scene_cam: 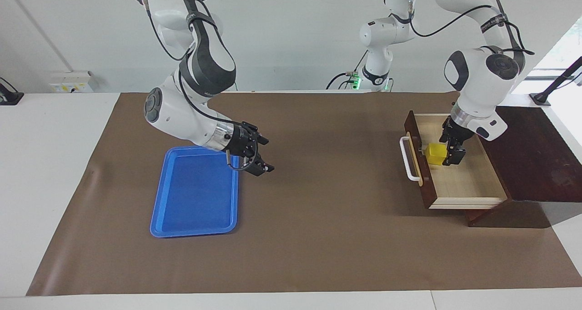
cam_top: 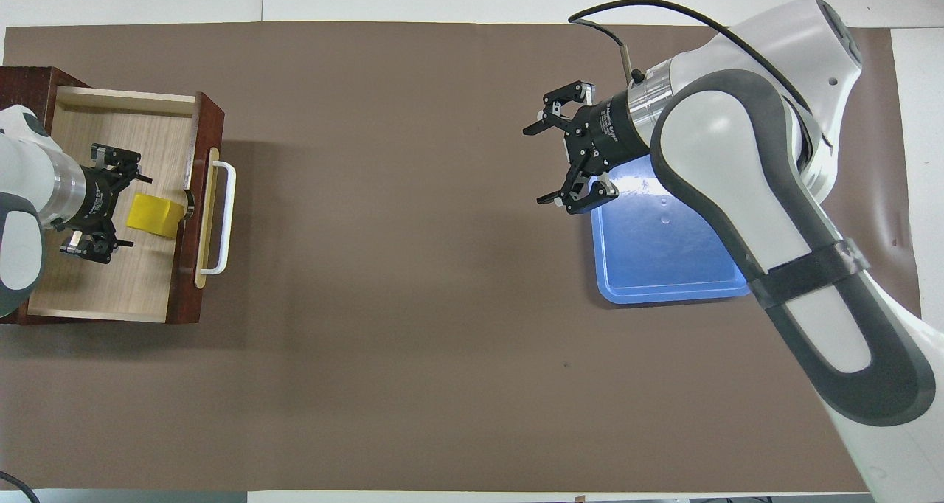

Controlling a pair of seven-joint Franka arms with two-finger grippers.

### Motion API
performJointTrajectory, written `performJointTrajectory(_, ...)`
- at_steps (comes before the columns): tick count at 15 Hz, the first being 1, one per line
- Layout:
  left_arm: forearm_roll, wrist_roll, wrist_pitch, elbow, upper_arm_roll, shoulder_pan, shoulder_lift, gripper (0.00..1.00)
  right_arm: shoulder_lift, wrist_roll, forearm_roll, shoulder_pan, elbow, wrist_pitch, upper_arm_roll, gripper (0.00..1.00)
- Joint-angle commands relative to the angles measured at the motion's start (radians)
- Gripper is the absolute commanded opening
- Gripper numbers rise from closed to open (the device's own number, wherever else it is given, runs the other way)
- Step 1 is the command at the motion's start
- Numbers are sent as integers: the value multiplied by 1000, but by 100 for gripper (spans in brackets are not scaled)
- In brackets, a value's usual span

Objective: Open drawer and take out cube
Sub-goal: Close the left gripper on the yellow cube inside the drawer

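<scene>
One smooth yellow cube lies in the pulled-out drawer of pale grained wood, just beside the left claw, which hangs low inside the drawer with its two fingers spread and not pinching the cube. The right claw is also spread, over the brown mat of the bench, just beside one flat glossy blue tray.

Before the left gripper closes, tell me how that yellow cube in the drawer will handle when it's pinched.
The cube looks solid and flat-faced, so it probably stays stiff between the fingers and won't roll. Its smooth sides might slip a little. It sits against the drawer front, so a push would likely stop there. The left gripper, open, is beside it.
</scene>
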Motion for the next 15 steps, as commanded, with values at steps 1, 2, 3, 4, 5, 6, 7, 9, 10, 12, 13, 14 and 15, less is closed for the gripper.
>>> performJointTrajectory(1,-18,-13,25,-30,2,-5,-20,46,-24,-15,16,1,-39,21,4,100)
performJointTrajectory(2,-18,-17,25,-28,1,-5,-19,18,-27,-15,16,2,-48,34,4,100)
performJointTrajectory(3,-18,-22,20,-21,1,-5,-17,0,-30,-16,14,2,-55,35,4,100)
performJointTrajectory(4,-18,-24,11,-8,1,-5,-14,0,-30,-18,14,2,-56,35,4,100)
performJointTrajectory(5,-20,-27,-6,18,1,-5,1,0,-30,-22,14,2,-56,34,4,100)
performJointTrajectory(6,-21,-27,-43,59,1,-3,15,0,-31,-22,14,1,-56,34,4,100)
performJointTrajectory(7,-24,-27,-111,129,1,-5,38,0,-31,-22,14,1,-56,34,4,100)
performJointTrajectory(9,-46,-30,-260,287,2,-6,87,0,-31,-24,14,1,-56,32,4,100)
performJointTrajectory(10,-61,-33,-331,359,2,-12,105,0,-31,-24,13,1,-56,29,4,100)
performJointTrajectory(12,-93,-100,-379,418,1,-32,110,0,-30,-24,13,-2,-52,25,4,100)
performJointTrajectory(13,-93,-166,-377,418,-2,-55,109,0,-30,-24,11,-5,-52,25,4,100)
performJointTrajectory(14,-92,-253,-361,409,-3,-92,107,0,-30,-29,11,-5,-52,25,4,100)
performJointTrajectory(15,-90,-351,-330,397,-3,-125,104,0,-30,-32,13,-5,-52,25,4,100)
